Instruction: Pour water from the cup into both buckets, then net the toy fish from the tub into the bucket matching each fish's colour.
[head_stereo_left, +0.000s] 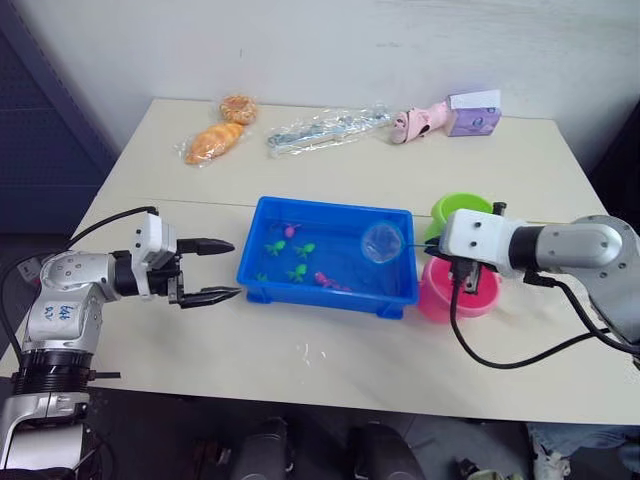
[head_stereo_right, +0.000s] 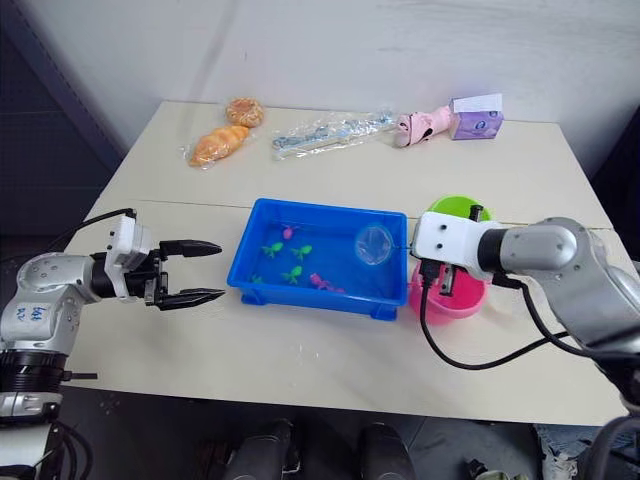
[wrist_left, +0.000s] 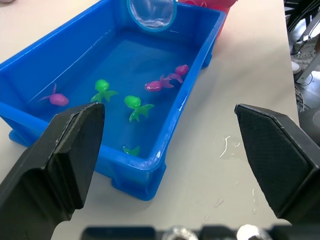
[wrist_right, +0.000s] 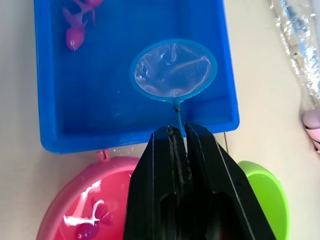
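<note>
The right fingers are pressed together on the thin handle of the net, whose empty hoop hangs over the right end of the tub, apparently above the water; the left fingers stand wide apart, holding nothing, just off the tub's left end over the desk. The step in hand looks like another scoop. To do it well I would carry the hoop left toward the fish, dip its rim under one fish only, and come up from below so the toy settles in the mesh rather than slipping off the edge. Lifting slowly should let water drain and keep the handle from twisting in the grip; the fish's colour then decides the bucket. The tub holds shallow water with green fish and pink fish gathered in its left and middle parts, at least three green and three pink. The pink bucket stands touching the tub's right end and already holds water and a pink fish. The green bucket stands just behind it; its contents are hidden by the arm.
</note>
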